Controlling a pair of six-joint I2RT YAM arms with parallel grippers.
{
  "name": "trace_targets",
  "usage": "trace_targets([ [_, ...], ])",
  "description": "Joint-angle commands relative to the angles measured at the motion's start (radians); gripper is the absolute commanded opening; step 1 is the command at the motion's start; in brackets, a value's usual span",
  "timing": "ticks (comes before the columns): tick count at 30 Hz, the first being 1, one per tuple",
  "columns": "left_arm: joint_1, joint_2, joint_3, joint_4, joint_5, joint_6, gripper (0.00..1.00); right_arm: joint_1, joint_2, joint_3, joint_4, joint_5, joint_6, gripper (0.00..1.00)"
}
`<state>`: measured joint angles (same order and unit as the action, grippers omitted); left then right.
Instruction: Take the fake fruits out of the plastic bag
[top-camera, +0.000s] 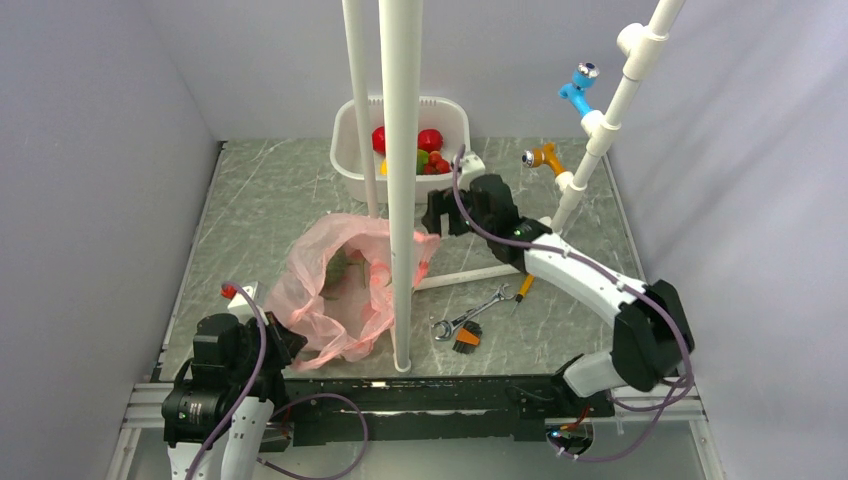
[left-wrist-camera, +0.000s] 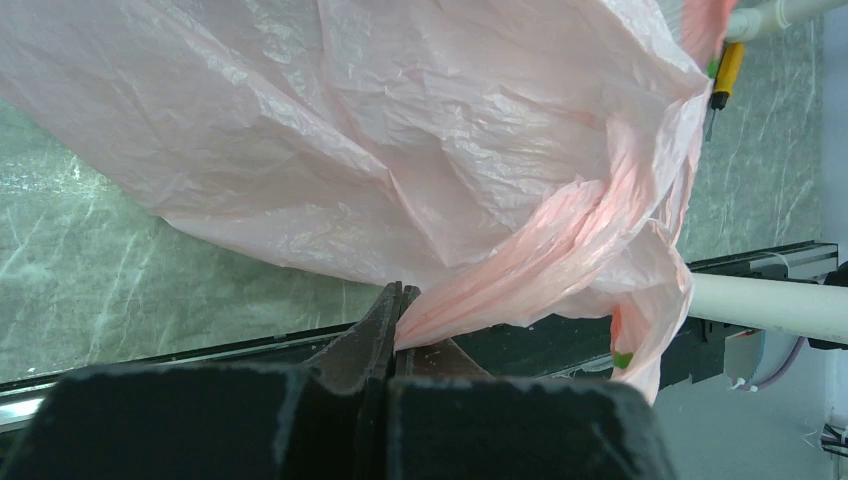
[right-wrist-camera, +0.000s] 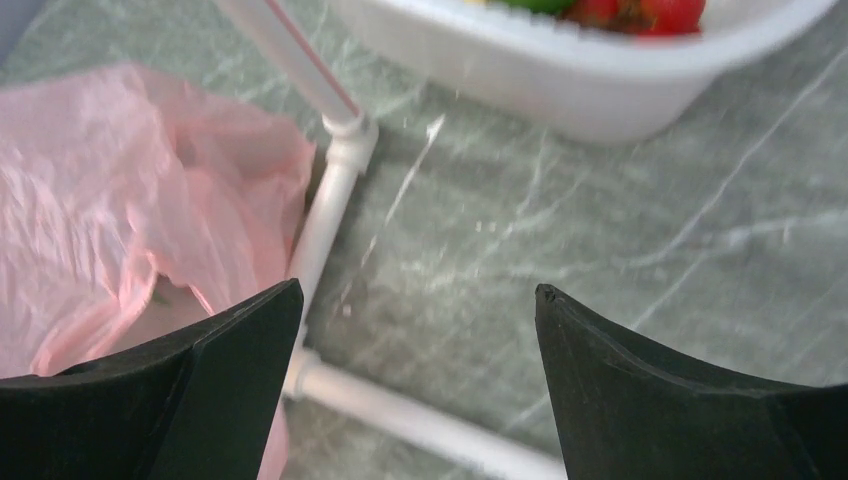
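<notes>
The pink plastic bag (top-camera: 340, 285) lies crumpled on the table's left middle, its mouth open upward. My left gripper (top-camera: 288, 348) is shut on a twisted handle of the bag (left-wrist-camera: 400, 150) at its near edge; the wrist view shows the pink film pinched between the closed fingertips (left-wrist-camera: 402, 292). Several fake fruits (top-camera: 430, 140), red and green, lie in the white tub (top-camera: 450, 165) at the back. My right gripper (top-camera: 432, 220) is open and empty, between the bag's right edge (right-wrist-camera: 100, 200) and the tub (right-wrist-camera: 560, 70). It (right-wrist-camera: 417, 290) holds nothing. Red fruits (right-wrist-camera: 670, 12) show at the tub's rim.
A white pipe frame (top-camera: 400, 200) stands through the middle, its base bars (right-wrist-camera: 330, 200) on the table below the right gripper. A wrench (top-camera: 470, 315), an orange-handled brush (top-camera: 467, 340) and a screwdriver (top-camera: 525, 287) lie right of the bag. My left gripper's camera sits at left.
</notes>
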<state>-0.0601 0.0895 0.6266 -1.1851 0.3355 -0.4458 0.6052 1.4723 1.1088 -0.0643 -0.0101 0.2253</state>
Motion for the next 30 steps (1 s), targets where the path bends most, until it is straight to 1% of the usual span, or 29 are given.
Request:
trace_targets([
  [1,0.006,0.012,0.002,0.039,0.013,0.017,0.0,0.031,-0.167,-0.17,0.18,-0.036,0.053,0.89],
  [5,0.006,0.015,0.004,0.038,0.01,0.015,0.0,0.065,-0.318,-0.275,0.193,-0.023,0.004,0.89],
  [9,0.005,0.025,0.008,0.031,0.009,0.012,0.0,0.069,-0.458,-0.283,0.097,0.042,-0.056,0.89],
  [11,0.006,0.03,0.011,0.024,0.012,0.009,0.0,0.072,-0.501,-0.268,0.072,-0.017,-0.074,0.89],
  [13,0.006,0.043,0.018,0.009,0.022,0.002,0.0,0.091,-0.52,-0.263,0.088,-0.179,-0.056,0.86],
  [14,0.006,0.051,0.022,0.001,0.031,-0.001,0.0,0.117,-0.519,-0.269,0.115,-0.229,-0.036,0.85],
  [16,0.006,0.06,0.034,-0.019,0.055,-0.012,0.0,0.21,-0.493,-0.269,0.164,-0.283,-0.009,0.83],
  [19,0.006,0.053,0.06,-0.031,0.076,-0.04,0.0,0.369,-0.416,-0.246,0.222,-0.289,-0.013,0.81],
  [21,0.006,0.043,0.074,-0.042,0.08,-0.047,0.0,0.428,-0.343,-0.228,0.26,-0.284,0.0,0.68],
  [23,0.006,0.034,0.08,-0.058,0.079,-0.042,0.0,0.435,-0.26,-0.206,0.297,-0.29,0.044,0.54],
  [24,0.006,0.031,0.079,-0.072,0.077,-0.035,0.0,0.436,-0.22,-0.195,0.319,-0.294,0.06,0.5],
  [27,0.006,0.022,0.073,-0.132,0.085,-0.015,0.0,0.44,-0.074,-0.132,0.345,-0.271,0.08,0.4],
  [30,0.006,-0.001,0.074,-0.178,0.101,-0.01,0.0,0.443,0.051,-0.054,0.312,-0.212,0.095,0.35],
])
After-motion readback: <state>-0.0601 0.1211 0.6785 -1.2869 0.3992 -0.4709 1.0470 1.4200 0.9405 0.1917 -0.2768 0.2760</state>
